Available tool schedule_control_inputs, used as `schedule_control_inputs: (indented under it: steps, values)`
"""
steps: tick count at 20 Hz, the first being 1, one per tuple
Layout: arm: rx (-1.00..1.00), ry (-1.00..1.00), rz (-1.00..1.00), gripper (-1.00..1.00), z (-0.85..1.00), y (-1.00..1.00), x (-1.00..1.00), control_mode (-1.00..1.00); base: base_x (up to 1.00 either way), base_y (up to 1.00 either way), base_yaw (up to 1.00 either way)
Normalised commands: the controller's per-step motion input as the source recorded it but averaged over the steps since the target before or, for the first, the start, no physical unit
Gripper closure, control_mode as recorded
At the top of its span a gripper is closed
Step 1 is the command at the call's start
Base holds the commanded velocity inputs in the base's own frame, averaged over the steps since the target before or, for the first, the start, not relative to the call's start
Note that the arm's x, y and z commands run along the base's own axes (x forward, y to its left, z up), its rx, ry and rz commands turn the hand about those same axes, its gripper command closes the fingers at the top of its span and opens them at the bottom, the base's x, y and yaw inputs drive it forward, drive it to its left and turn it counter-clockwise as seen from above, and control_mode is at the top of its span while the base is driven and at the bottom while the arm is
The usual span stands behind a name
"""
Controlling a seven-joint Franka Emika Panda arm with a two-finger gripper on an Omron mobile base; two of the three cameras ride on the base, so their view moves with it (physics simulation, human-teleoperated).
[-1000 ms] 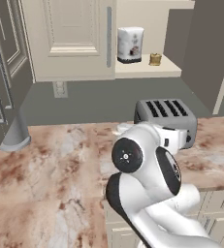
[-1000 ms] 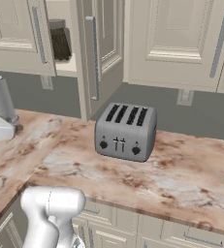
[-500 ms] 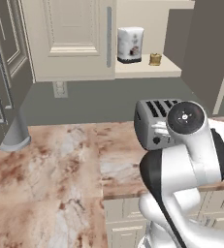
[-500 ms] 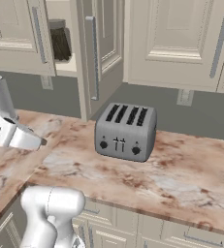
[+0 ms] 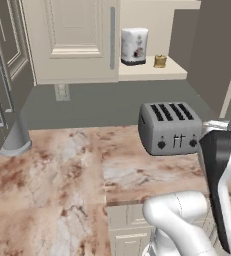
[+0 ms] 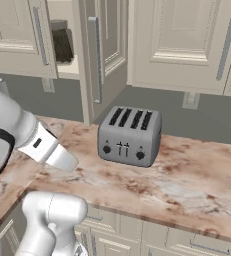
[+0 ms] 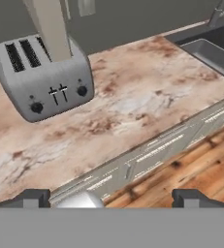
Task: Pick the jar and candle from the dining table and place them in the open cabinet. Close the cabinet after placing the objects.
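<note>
Jar (image 5: 135, 46) and candle (image 5: 160, 61) sat on cabinet (image 5: 152, 74) shelf. Fingers (image 7: 111, 197) spread wide, empty. Next: swing door (image 6: 98, 55) shut, clear of toaster (image 6: 130, 136).

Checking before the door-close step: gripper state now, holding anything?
Gripper: open, fingertips spread wide apart, nothing between them; it looks down past the toaster at the countertop.
</note>
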Motion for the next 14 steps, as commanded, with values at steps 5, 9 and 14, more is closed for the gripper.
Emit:
schedule_control_inputs:
  steps: [5,9,14]
  values:
    - [0.16,0.0,0.0,-1.0,0.0,-0.84,-0.34,-1.0,0.0,0.0,0.0]
    - [0.15,-0.01,0.0,-1.0,0.0,-0.75,-0.23,-1.0,0.0,0.0,0.0]
    - [0.13,-0.11,0.03,-1.0,-0.01,-0.59,-0.31,-1.0,0.0,0.0,0.0]
